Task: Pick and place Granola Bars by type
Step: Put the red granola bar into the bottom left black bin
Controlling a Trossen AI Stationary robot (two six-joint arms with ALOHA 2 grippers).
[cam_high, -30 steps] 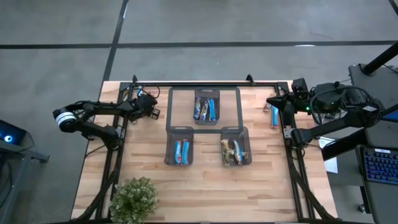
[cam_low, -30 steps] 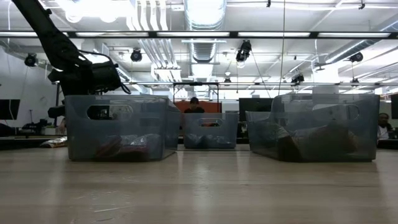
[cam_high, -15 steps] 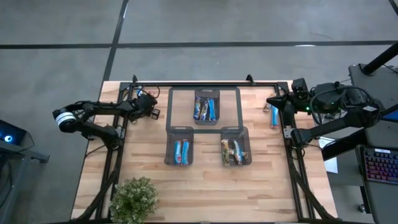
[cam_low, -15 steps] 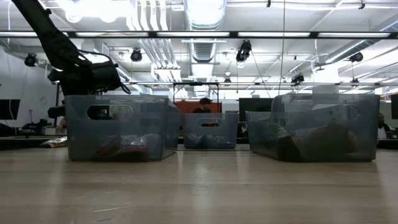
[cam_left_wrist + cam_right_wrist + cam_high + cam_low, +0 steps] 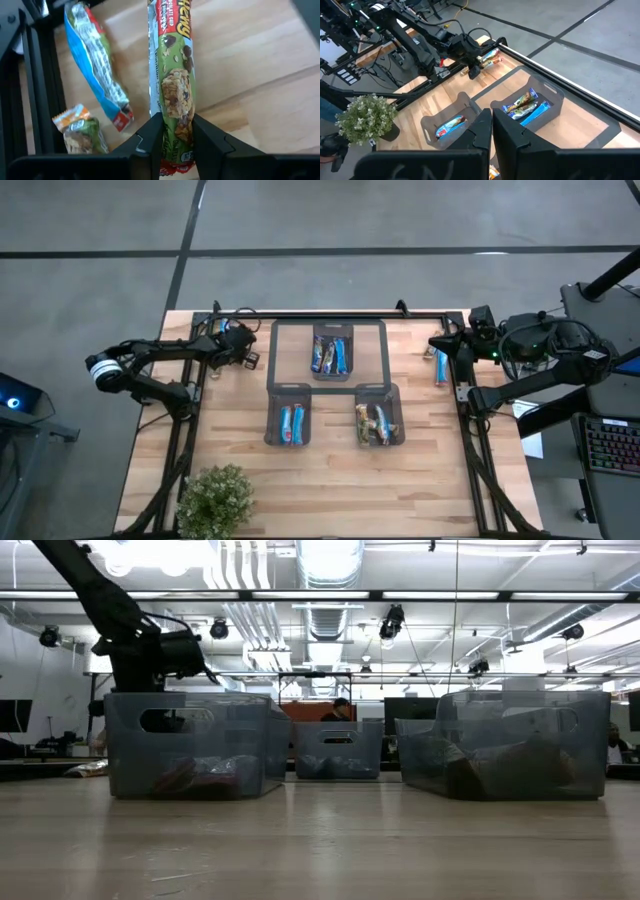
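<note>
Your left end effector (image 5: 176,137), at the bench's ten o'clock corner, is clamped on a green-and-red foil-wrapped granola bar (image 5: 172,75), lifted above the pale wooden bench (image 5: 330,475). A blue-and-green wrapped bar (image 5: 95,60) and a small orange-topped bar (image 5: 80,132) lie beneath it. Your right end effector (image 5: 492,131) waits with fingers closed at two o'clock. Three dark plastic bins (image 5: 332,350) at centre hold sorted bars.

Three plastic bins (image 5: 332,351) stood on the table; left wrist view showed three granola bars (image 5: 172,90).
</note>
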